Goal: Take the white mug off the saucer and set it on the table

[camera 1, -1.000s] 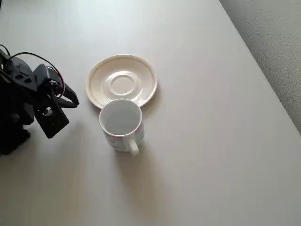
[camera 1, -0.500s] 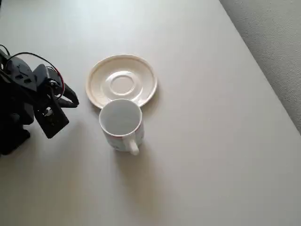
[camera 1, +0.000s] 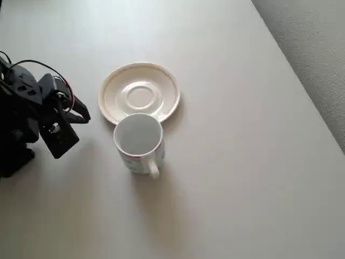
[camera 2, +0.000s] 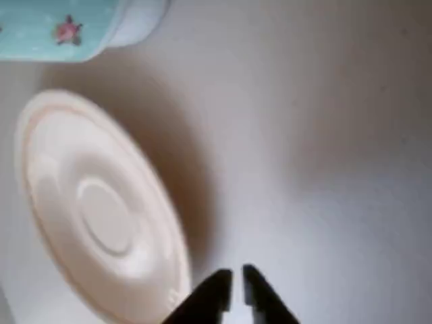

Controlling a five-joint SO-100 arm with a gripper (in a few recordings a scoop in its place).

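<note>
Comparing this moment with the pictures from a second and half a second ago, nothing has moved: the mug, the saucer and the gripper all sit where they sat. That stillness, I judge, means the work is done and the arm is simply parked.

In the overhead view the mug stands upright on the table, off the saucer, its body just beside the saucer's near rim; whether the two touch I cannot tell. Its handle points toward the table's bottom edge. The saucer lies bare, its centre ring uncovered, about midway between the table's left edge and its slanting right edge.

The gripper holds nothing. In the wrist view its two dark tips stand almost together, only a thin slit between them, hanging over bare table beside the saucer's rim. A bluish-printed piece of the mug shows at that view's top left corner.

In the overhead view the gripper sits toward the table's left edge, to the left of the saucer and apart from the mug, which lies to its right and a little nearer the bottom edge.
</note>
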